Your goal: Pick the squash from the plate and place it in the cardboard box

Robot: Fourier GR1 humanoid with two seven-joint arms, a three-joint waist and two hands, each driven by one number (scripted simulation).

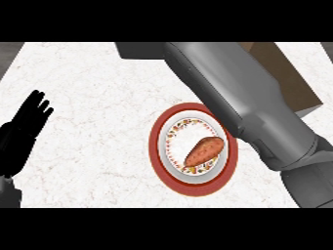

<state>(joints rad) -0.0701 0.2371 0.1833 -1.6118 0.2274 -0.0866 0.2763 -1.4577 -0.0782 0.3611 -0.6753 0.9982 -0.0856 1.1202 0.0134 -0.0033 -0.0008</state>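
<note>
At 5 o'clock the squash (203, 151) lies untouched on the plate (155, 146); pick not started. Left hand (21, 132) at 9 rests, fingers straight. Right forearm (248, 97) crosses toward 12; right hand out of view, state unknown. Next: bring it back over squash, grasp, carry to cardboard box (299, 83) at 2.

Surface (96, 122): white marbled top, runs across the whole view. Two things directly on it: red-rimmed patterned plate (155, 146) just right of centre, brown cardboard box (299, 88) at far right, only partly in view. The gap between them is hidden.
</note>
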